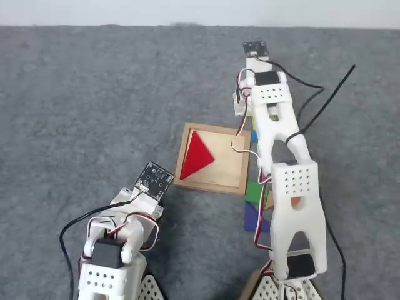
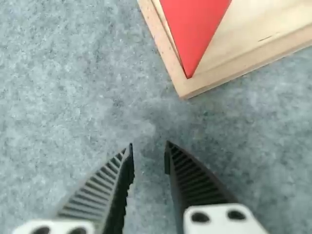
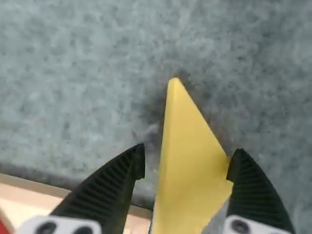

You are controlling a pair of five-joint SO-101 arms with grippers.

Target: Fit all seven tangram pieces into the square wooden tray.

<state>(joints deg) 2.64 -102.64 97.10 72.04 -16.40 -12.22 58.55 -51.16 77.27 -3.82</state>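
right fingers (image 3: pixel 113 181) astride yellow triangle (image 3: pixel 187 165)

"What does the worktop (image 1: pixel 81 94) look like?"

"It has a grey, speckled, felt-like surface, a bit fuzzy close up, and it runs out to both sides and the near edge of the high view."

"Is there anything beyond it?"

"There's a pale strip (image 1: pixel 125 11) along the far edge, plain and without marks. It's hard to tell if that's a wall or bare board."

"Is the grey even all over?"

"Mostly it is. There are soft dark shadows here and there, and the nap looks mottled in both wrist views."
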